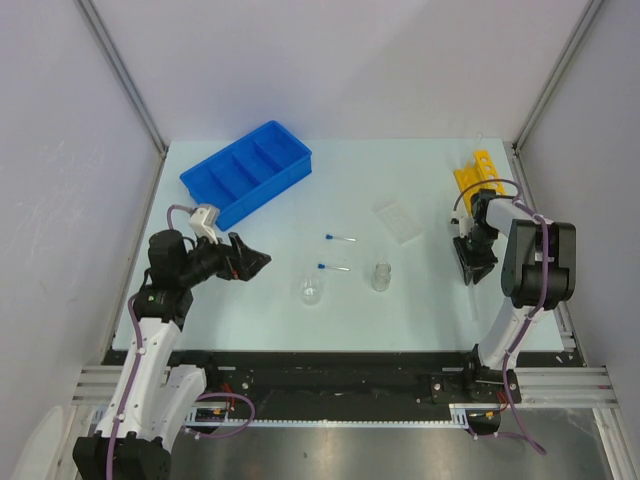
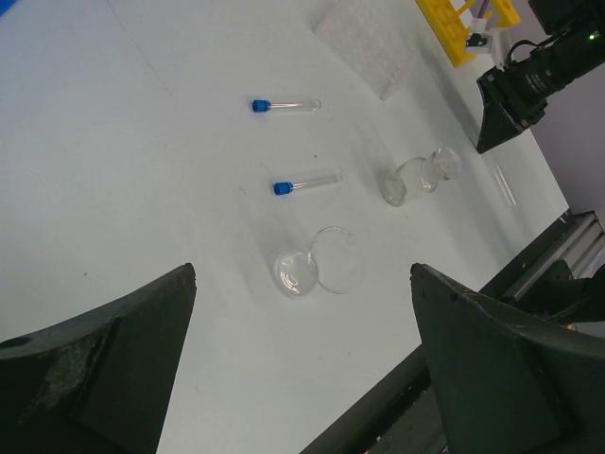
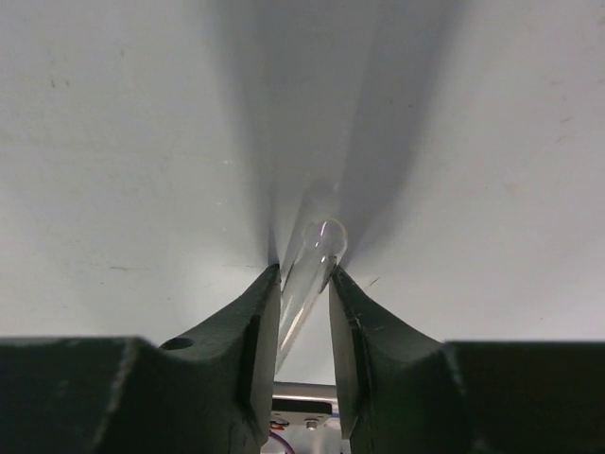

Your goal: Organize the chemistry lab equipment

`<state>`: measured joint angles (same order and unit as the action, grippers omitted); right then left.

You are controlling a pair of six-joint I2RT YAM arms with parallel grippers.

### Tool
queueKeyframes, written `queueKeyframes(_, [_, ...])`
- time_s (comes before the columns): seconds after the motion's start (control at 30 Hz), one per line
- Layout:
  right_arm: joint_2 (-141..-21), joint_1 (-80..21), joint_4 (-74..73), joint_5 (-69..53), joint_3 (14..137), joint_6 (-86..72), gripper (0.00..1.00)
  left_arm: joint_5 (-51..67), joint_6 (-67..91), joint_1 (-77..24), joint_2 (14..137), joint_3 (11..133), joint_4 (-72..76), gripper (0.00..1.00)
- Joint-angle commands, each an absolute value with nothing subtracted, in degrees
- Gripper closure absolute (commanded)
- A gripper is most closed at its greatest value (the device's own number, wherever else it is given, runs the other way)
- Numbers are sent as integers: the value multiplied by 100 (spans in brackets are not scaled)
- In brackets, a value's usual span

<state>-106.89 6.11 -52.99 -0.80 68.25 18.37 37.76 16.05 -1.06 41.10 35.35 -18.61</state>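
- Long clear tube (image 3: 307,270) is lying on the table (image 3: 113,142) between the right gripper's (image 3: 304,284) fingertips, its long axis running ahead of them.
- That gripper is pinching it; the left gripper (image 2: 302,274) is hanging spread, well apart.

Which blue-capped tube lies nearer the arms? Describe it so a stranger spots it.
On the pale table, look midway between the blue tray and the yellow rack. The nearer blue-capped tube lies just beyond the glass beaker; its twin lies farther back.
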Motion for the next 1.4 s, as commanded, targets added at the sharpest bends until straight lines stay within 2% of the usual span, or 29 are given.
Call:
queueKeyframes(0.0, [-10881,370,-5019,-53,6759,1688,71,3823,1608,-123,4017,3533,-1784,0])
queueKeyframes(0.13, [-10846,237,-4913,-149,6759,1670,83,3806,1608,-123,4034,3533,-1784,0])
queueKeyframes(0.27, [-10670,264,-4843,-710,6759,1775,86,3788,1608,-123,4034,3533,-1793,0])
queueKeyframes(0.63, [-9677,589,-4421,-2100,7039,2091,87,3893,1608,-123,4122,3533,-1714,0])
queueKeyframes(1.0, [-9027,1063,-4026,-2724,8278,2250,86,3867,1600,-123,4228,3533,-1714,0])
queueKeyframes(1.2, [-9079,1318,-3192,-2918,8964,1681,86,3902,1608,-123,4315,3533,-1688,0])
queueKeyframes(1.37, [-9149,1485,-1760,-2901,8755,1047,86,3902,1608,-123,4412,3551,-1696,0])
